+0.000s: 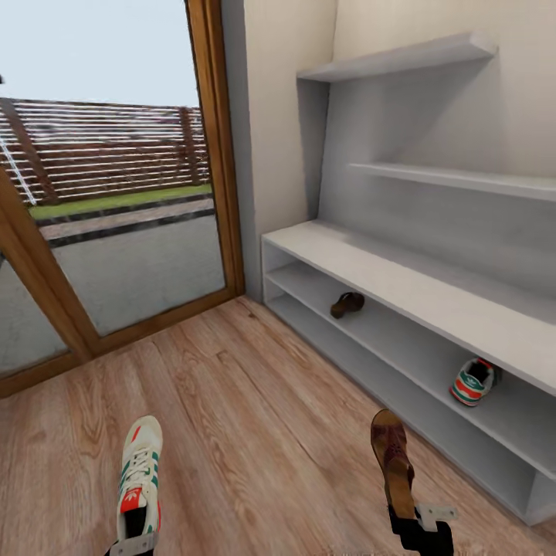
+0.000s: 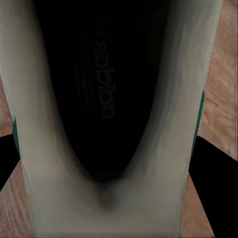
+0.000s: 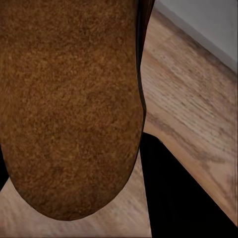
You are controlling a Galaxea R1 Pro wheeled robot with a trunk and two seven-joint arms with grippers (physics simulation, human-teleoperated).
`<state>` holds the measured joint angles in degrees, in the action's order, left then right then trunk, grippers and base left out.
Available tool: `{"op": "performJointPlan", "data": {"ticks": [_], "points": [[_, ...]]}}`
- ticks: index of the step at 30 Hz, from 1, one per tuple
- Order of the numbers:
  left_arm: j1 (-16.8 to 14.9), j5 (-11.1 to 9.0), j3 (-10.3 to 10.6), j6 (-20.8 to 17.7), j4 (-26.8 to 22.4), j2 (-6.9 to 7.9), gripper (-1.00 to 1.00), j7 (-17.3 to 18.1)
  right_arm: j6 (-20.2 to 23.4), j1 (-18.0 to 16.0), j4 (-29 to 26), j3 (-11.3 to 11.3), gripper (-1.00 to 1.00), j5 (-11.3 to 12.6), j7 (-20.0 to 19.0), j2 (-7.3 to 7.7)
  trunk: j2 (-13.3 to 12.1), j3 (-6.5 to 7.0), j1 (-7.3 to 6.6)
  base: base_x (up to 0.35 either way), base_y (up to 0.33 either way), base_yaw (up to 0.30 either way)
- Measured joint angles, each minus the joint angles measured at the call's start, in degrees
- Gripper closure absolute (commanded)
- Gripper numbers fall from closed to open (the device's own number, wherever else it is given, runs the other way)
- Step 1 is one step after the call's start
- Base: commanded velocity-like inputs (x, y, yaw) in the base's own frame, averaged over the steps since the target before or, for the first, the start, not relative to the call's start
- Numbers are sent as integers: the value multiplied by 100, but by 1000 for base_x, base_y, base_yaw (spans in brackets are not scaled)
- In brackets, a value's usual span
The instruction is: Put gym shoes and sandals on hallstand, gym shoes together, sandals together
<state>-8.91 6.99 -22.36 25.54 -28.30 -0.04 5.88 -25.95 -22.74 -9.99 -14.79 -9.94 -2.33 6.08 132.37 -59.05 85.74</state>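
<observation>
Both held shoes sit nearest the head camera: left gripper (image 1: 133,545) clamps the heel of a gym shoe (image 1: 140,479), right gripper (image 1: 421,531) clamps the heel of a sandal (image 1: 391,461). Fingers closed on each; pads themselves not visible in either wrist view, so grasp is judged from the shoes being carried.

Largest first:
- corridor floor (image 1: 255,401): wood plank, below both held shoes.
- hallstand (image 1: 401,278): white-grey, ahead and to the right, two open shelf levels under a bench top, floating shelves above.
- glass door (image 1: 116,193) to the left, fence outside.
- second gym shoe (image 1: 472,381) already on the rack, on an open shelf level toward the right end.
- second sandal (image 1: 347,303) already on the rack, open shelf level, further left.

Key relation: both held shoes point long axis away from the grippers, toes forward. Right arm is the nearer one to the rack; its sandal's mate lies ahead and slightly left of the toe. Left arm's gym shoe is well apart from its mate, which sits across at the right end. Likely next: a forward reach with the right arm to set the sandal beside its mate. Exact shelf level of each placed shoe is hard to tell.
</observation>
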Motion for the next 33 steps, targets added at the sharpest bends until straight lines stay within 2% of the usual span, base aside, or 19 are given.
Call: {"op": "performJointPlan", "data": {"ticks": [26,33], "points": [[5,0,0,-3,0,5,100,2,1,0,0,-1,100,-2,0,-4,0,0,0,0,1,-269],[2,-2,6,-2,-4,2,100,11,1,1,0,-1,100,0,0,-8,0,0,1,-76,205,-269]]}}
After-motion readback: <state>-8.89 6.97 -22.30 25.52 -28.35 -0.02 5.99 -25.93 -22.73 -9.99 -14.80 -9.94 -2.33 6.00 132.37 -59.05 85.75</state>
